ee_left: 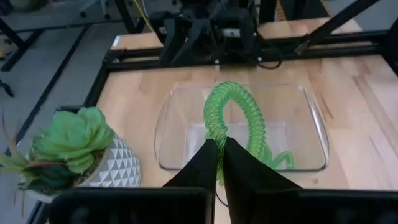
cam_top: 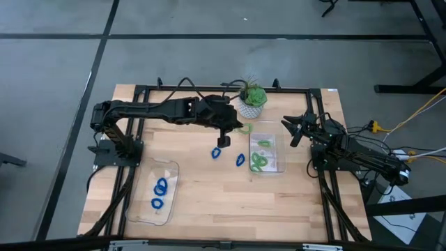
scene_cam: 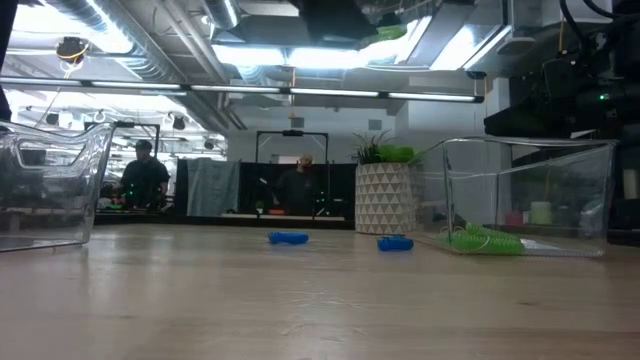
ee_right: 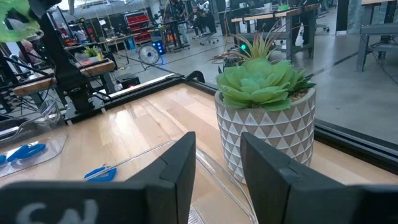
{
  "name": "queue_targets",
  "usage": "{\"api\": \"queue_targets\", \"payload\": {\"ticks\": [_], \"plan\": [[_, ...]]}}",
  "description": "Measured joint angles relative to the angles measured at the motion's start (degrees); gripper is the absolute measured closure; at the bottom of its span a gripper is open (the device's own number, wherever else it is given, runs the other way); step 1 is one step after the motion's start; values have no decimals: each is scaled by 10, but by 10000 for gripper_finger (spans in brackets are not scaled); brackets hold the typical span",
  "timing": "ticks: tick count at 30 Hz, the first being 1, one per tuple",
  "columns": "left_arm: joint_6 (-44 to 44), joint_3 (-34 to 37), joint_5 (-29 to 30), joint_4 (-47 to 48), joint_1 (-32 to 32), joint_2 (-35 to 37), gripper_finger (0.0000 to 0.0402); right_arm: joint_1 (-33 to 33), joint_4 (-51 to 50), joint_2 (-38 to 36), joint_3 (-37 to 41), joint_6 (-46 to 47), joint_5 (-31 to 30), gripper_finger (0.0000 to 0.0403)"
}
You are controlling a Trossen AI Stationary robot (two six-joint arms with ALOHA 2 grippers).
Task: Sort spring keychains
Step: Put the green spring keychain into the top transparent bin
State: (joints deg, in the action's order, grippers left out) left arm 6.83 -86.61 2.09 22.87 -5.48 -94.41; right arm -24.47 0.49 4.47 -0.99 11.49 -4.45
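My left gripper (cam_top: 237,128) is shut on a light green spring keychain (ee_left: 233,118) and holds it in the air between the potted plant and the far end of the right clear tray (cam_top: 267,155). That tray holds more green keychains (cam_top: 261,160). Two blue keychains (cam_top: 216,153) (cam_top: 240,160) lie flat on the table left of it. The left clear tray (cam_top: 157,193) holds blue keychains (cam_top: 161,186). My right gripper (cam_top: 293,130) is open and empty, right of the green tray. My left gripper pinches the green keychain's coil at the loop's near end (ee_left: 217,134) between its two fingers (ee_left: 205,163). The fingers come from the table's left, slanting down. The loop stands out beyond the fingertips, lifted clear above the tray (ee_left: 311,124).
A green potted plant in a white patterned pot (cam_top: 252,99) stands at the far edge, close beside my left gripper and the green tray; it also shows in the right wrist view (ee_right: 264,106). A black frame (cam_top: 209,89) rims the table. People show in the room beyond.
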Motion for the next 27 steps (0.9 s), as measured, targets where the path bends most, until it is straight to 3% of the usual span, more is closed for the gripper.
{"api": "queue_targets", "payload": {"ticks": [13, 27], "plan": [[0, -6, -28, -43, 9, -40, 396, 0, 0, 0, 0, 0, 0, 276], [28, -119, -90, 6, 9, -151, 395, 0, 0, 0, 0, 0, 0, 276]]}}
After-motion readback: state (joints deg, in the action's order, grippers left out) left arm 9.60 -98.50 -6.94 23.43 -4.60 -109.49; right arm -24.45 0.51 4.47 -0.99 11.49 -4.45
